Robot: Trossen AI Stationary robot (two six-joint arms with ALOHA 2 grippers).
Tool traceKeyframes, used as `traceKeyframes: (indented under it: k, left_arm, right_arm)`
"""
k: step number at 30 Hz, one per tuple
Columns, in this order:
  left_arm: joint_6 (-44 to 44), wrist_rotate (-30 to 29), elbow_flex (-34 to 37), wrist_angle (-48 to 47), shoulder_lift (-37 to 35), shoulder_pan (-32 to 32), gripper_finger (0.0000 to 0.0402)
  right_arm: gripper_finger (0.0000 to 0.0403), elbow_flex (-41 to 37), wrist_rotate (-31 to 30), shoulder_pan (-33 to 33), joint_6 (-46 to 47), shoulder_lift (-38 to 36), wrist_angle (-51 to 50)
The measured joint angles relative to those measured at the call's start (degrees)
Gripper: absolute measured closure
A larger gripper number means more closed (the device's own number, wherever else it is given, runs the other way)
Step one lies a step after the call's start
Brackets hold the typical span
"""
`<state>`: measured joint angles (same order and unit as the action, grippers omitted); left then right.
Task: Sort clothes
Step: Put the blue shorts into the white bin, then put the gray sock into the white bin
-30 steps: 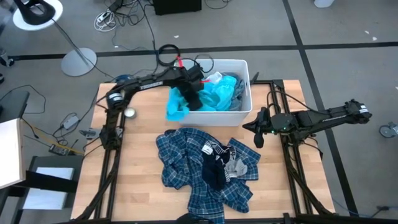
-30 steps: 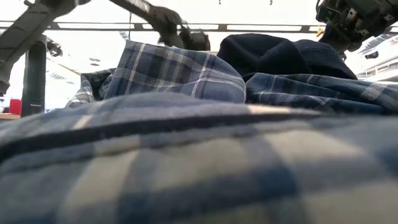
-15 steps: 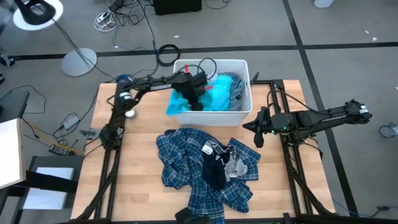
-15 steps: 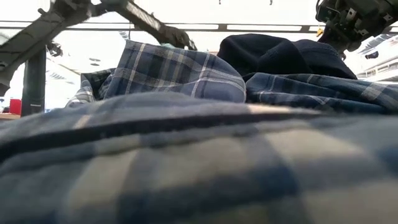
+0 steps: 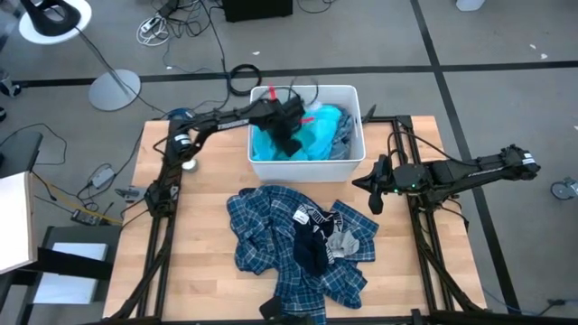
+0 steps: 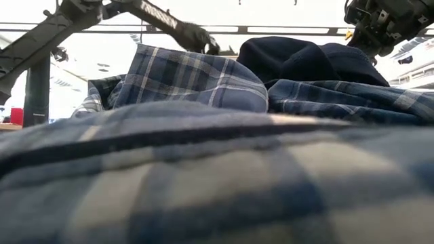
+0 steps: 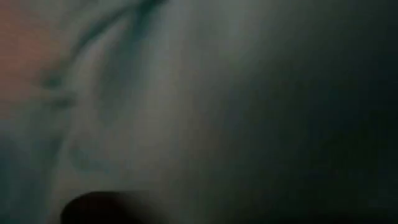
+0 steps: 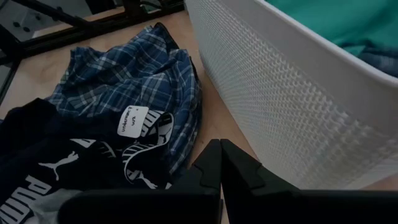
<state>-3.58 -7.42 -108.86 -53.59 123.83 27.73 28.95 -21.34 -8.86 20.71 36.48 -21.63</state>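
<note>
Since a second ago the turquoise shirt, which was draped over the near-left rim of the white bin, has been drawn fully inside it, and the left gripper has been carried further over the bin's interior. The left gripper is now set down among the fabric in the bin; its jaws are closed, though what they pinch cannot be told (its own wrist camera is filled by dark, blurred cloth). A grey-blue garment is seen in the bin beside the turquoise shirt, against the right wall.

The right gripper has not shifted: it is held just off the bin's near-right corner, above the wooden table, with its fingers pressed together and nothing between them.

In front of the bin a heap of blue-and-white plaid shirts is spread across the table's middle. On top of the heap a dark garment with white lettering is laid, and a white label is turned up beside it. In the low view the plaid cloth fills nearly the whole picture, with the dark garment mounded behind it.
</note>
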Motion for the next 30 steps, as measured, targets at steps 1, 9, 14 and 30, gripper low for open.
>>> traceKeyframes:
  k: [1,9,14,30]
  left_arm:
    - [-0.3,0.0,-1.6,0.0,-0.6,-0.1,0.0401]
    - [-1.4,-4.2,-19.0,-10.7,-1.5,-1.1,0.0401]
    - [-1.3,-4.4,-24.4,-16.3,-4.0,-3.1,0.0401]
    - [-4.5,-4.8,15.9,9.0,-42.3,-23.2,0.04]
  right_arm:
    - [0.04,0.0,0.0,0.0,-0.1,0.0,0.0]
    - [0.04,0.0,0.0,0.0,-0.3,0.0,0.0]
    - [0.0399,0.0,0.0,0.0,-0.3,0.0,-0.2]
    - [0.0388,-2.2,5.5,-1.5,3.2,0.0,0.8]
